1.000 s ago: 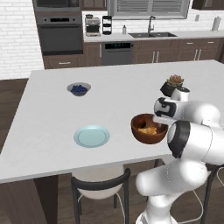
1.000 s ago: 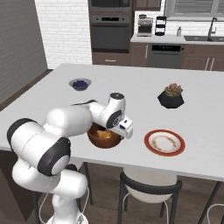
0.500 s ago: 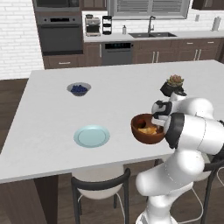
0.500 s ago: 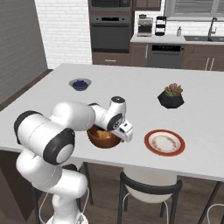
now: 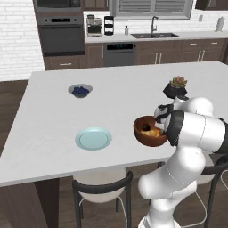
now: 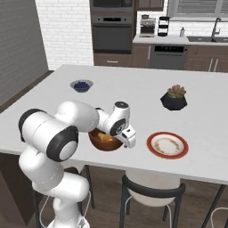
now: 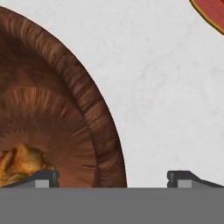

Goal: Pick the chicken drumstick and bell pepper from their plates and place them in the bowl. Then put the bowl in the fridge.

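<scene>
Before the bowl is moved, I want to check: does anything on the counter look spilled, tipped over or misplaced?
Nothing stands out. The bowl stands upright with the chicken drumstick inside, both plates lie flat and bare, and the berry bowl and plant pot are upright.

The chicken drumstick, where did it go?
The chicken drumstick lies inside the brown wooden bowl at the counter's near edge, between the light blue plate and the red-rimmed plate.

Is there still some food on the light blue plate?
No, the light blue plate is bare in the left base view, with nothing lying on it.
</scene>
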